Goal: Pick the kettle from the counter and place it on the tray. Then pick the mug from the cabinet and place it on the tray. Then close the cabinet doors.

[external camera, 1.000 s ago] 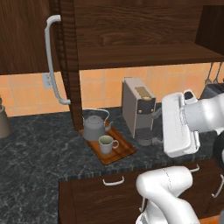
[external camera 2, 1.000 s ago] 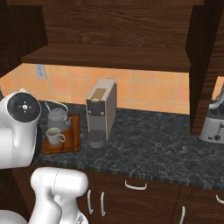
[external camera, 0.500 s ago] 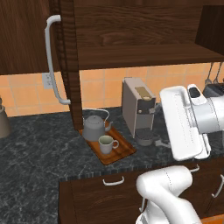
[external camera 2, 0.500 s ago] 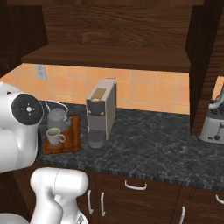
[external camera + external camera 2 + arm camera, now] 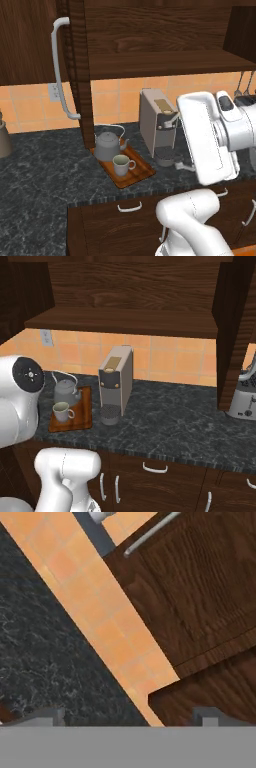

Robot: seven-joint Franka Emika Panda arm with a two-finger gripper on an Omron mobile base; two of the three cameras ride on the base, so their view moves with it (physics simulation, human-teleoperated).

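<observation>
Left base view: squat grey metal kettle [image 5: 107, 145] and small off-white mug [image 5: 121, 164] both sit on the reddish-brown wooden tray [image 5: 143, 172] on the dark marbled desk [image 5: 40, 170]; the left dark-brown cabinet door [image 5: 77, 70] stands open, so closing remains.

Right base view: same arrangement.

Hand view: tool state cannot be told; the left door's edge lies ahead.

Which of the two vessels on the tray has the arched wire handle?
The kettle, the grey squat one at the back of the tray; the off-white mug in front has a side handle.
</observation>
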